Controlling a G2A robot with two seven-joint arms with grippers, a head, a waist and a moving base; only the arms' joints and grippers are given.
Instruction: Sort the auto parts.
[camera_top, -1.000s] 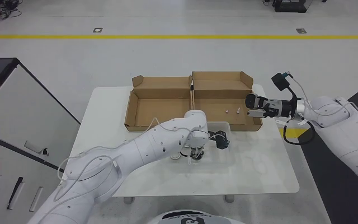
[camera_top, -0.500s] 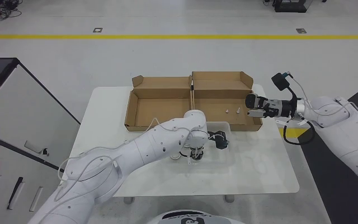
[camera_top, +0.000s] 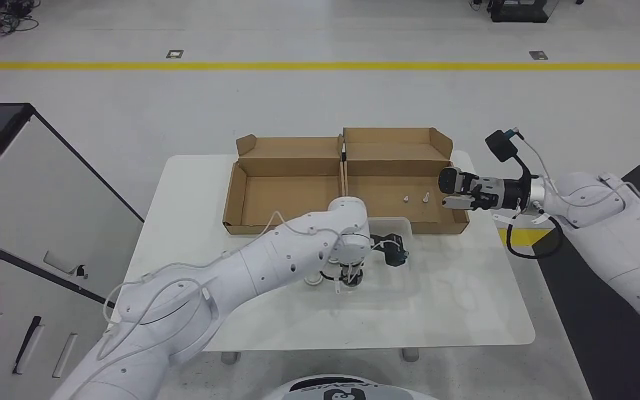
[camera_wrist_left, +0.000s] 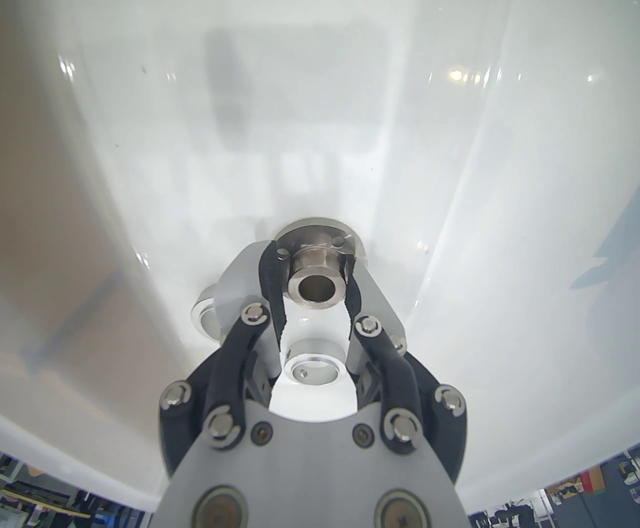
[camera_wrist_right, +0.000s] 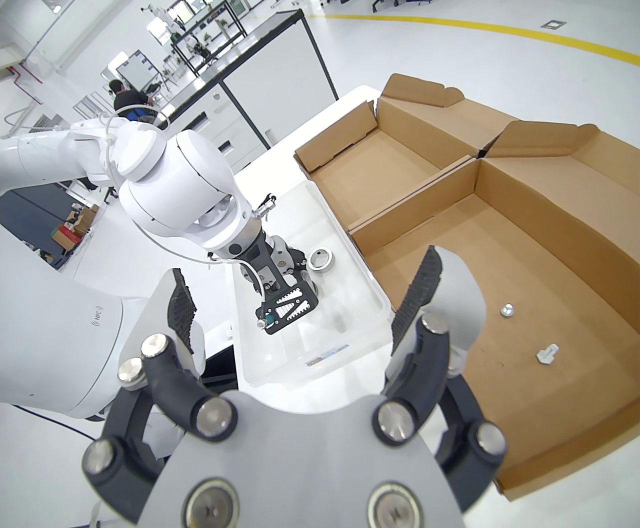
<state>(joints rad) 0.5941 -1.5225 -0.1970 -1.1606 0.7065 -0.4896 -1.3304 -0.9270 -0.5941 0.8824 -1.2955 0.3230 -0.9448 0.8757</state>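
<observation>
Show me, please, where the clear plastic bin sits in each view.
Top view: the clear plastic bin sits mid-table, in front of the cardboard boxes.
Left wrist view: its pale floor spreads beyond the left tool.
Right wrist view: it lies alongside the cardboard boxes.
Shared landmark: the left tool, closing on a flanged metal part inside the bin.

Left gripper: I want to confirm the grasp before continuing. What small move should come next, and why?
Probably finish closing, then lift straight up a little. The left gripper appears to be still closing on the flanged bushing, low in the white bin, and a loose ring lies close beside it, so a sideways move might knock it.
</observation>
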